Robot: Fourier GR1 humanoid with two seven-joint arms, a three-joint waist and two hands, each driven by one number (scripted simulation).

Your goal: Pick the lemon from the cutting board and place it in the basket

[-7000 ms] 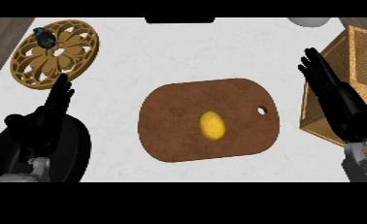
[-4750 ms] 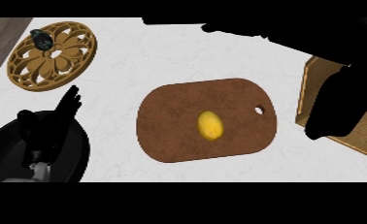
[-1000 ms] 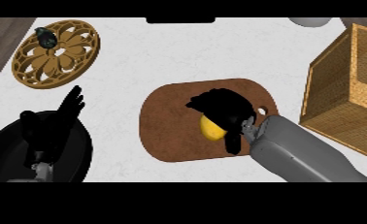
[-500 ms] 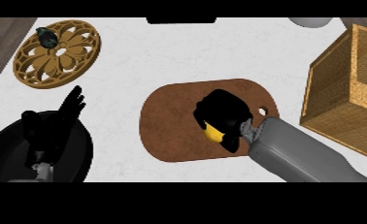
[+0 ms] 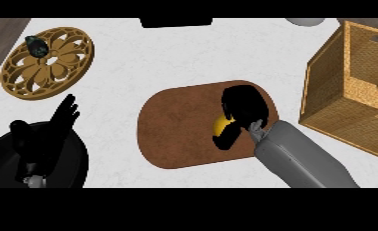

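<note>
Fingers (image 5: 244, 106) of the right hand (image 5: 247, 111) curl over the lemon (image 5: 220, 124) on the cutting board (image 5: 181, 130), thumb beneath it. Good practice: close fully, lift straight up, then carry right to the basket (image 5: 347, 100). Left hand (image 5: 48, 135) is held open over the black pan.

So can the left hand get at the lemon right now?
Probably not: the right hand already covers the lemon on the cutting board, and the left hand is held open well off to its side.
</note>
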